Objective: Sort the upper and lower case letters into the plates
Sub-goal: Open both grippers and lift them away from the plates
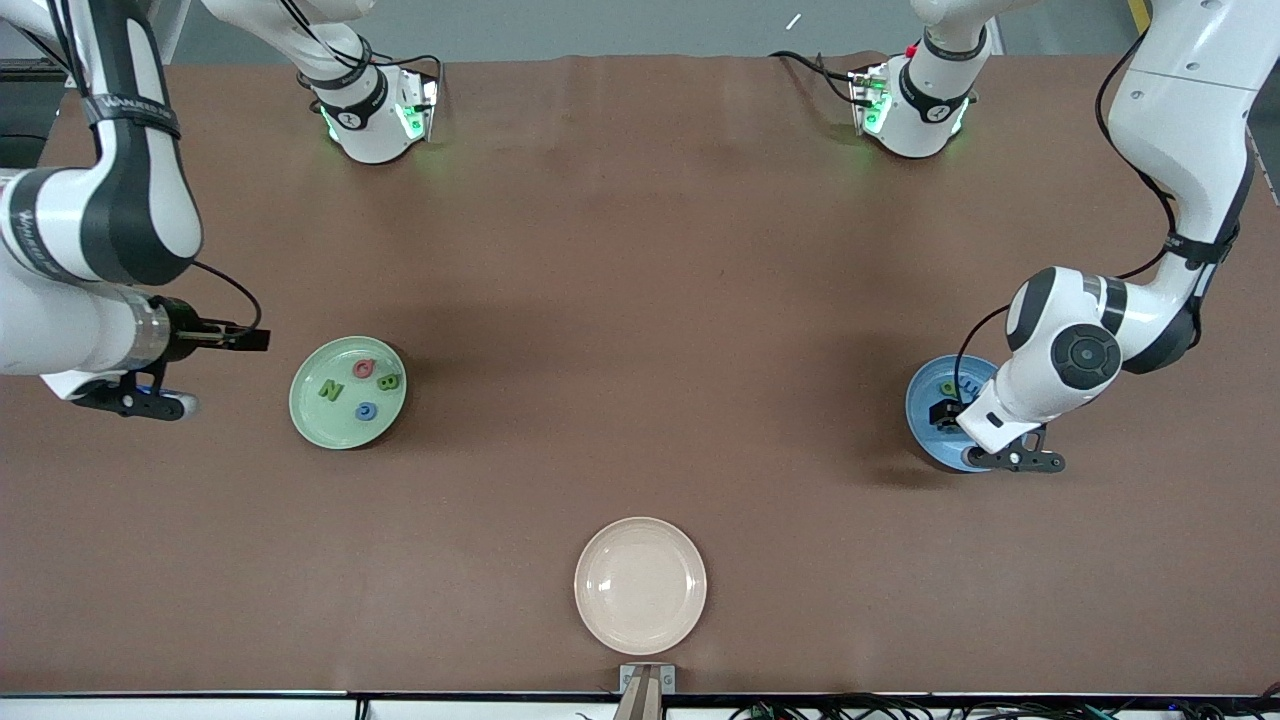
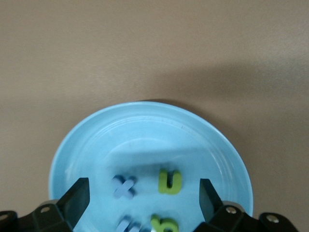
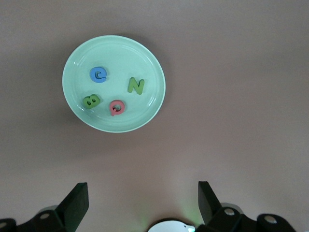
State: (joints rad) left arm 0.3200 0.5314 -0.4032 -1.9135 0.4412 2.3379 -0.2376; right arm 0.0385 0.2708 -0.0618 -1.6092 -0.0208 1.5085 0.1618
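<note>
The left hand (image 2: pixel 144 198), fingers spread wide and empty, hangs over the blue plate (image 2: pixel 91 140) holding x (image 2: pixel 124 186), u (image 2: pixel 170 181), m (image 2: pixel 128 225) and q (image 2: pixel 164 224), while the right hand (image 3: pixel 143 203), equally wide and empty, moves above bare tabletop (image 1: pixel 640 280) beside the green plate (image 1: pixel 310 420) carrying N (image 1: pixel 329 391), Q (image 1: pixel 364 369), B (image 1: pixel 388 381) and G (image 1: pixel 367 410)

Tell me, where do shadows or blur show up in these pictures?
Front view: soft dark shadows lie beside the pale green plate and blue plate. Left wrist view: a shadow band crosses the blue plate; the nearest letters blur. Right wrist view: softly shadowed around the green plate, sharp.
</note>
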